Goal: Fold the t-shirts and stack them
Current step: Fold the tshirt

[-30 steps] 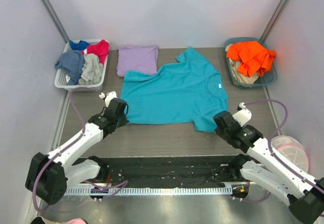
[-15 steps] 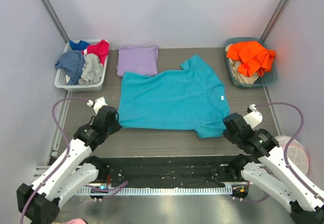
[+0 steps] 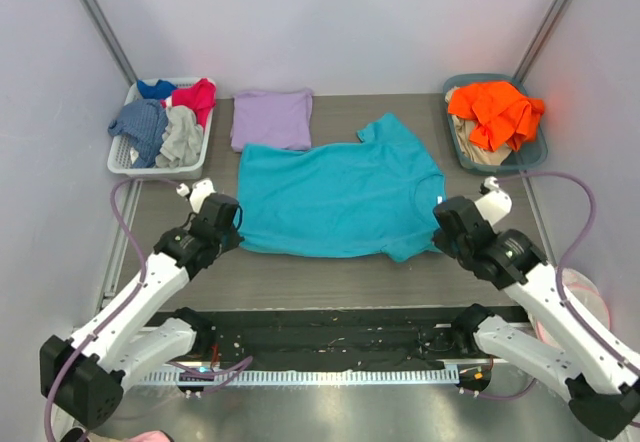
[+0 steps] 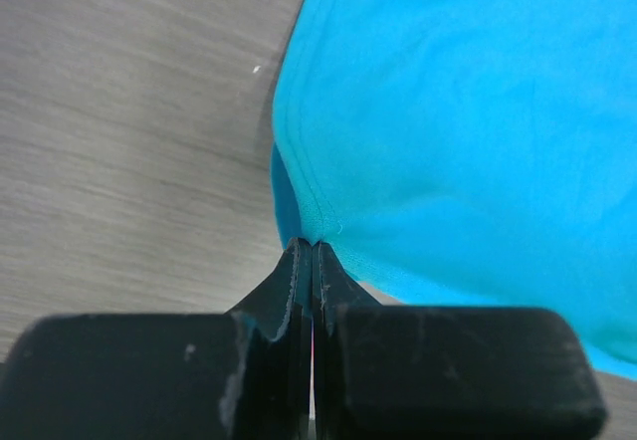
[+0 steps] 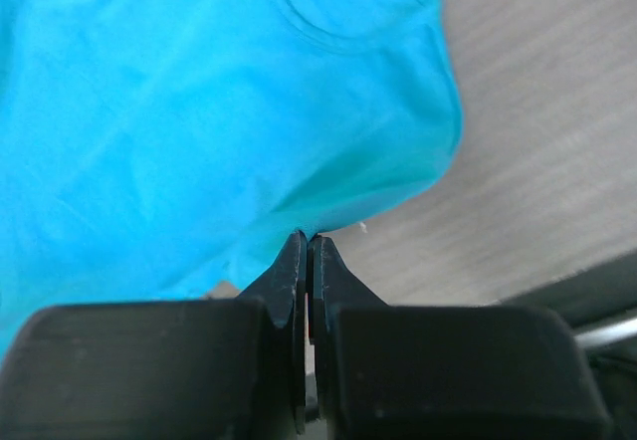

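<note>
Step, likely: lifting near edge of teal-turquoise cloth t-shirt to fold it over. Left gripper pinched tight on hem corner. Right gripper pinched tight on opposite near edge. Cloth lies between and beyond both tips. Folded lavender cloth t-shirt well beyond left gripper. Next: bring edge over, lay flat, let go.

Teal t-shirt, lavender t-shirt
</note>
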Available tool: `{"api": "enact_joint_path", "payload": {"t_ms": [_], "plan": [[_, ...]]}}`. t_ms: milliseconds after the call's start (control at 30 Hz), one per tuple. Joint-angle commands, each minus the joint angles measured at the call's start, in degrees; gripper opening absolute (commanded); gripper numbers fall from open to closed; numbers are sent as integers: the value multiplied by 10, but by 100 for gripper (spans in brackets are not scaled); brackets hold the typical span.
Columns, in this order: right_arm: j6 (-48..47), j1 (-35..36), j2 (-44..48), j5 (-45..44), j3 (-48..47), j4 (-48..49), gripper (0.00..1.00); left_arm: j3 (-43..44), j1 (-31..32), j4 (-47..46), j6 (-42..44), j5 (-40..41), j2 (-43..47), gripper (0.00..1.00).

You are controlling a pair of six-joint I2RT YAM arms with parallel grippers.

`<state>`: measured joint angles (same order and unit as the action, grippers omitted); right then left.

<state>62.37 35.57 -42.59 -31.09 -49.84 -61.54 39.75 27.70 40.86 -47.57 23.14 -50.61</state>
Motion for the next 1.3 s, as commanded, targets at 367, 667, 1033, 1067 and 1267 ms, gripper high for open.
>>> {"api": "enact_joint_path", "payload": {"t_ms": [367, 667, 1033, 1067, 1267], "plan": [[-181, -41, -224, -61, -133, 186, 1, 96, -10, -100, 49, 52, -155, 0], [-273, -118, -325, -3, -140, 301, 1, 91, -34, -126, 48, 52, -194, 0], [-313, -132, -420, 24, -187, 356, 1, 96, -69, -155, 58, 44, -237, 0], [-318, -133, -425, 25, -192, 358, 1, 95, -70, -157, 60, 41, -239, 0], [-329, -139, -464, 31, -210, 371, 1, 102, -79, -170, 67, 36, -266, 0]]}}
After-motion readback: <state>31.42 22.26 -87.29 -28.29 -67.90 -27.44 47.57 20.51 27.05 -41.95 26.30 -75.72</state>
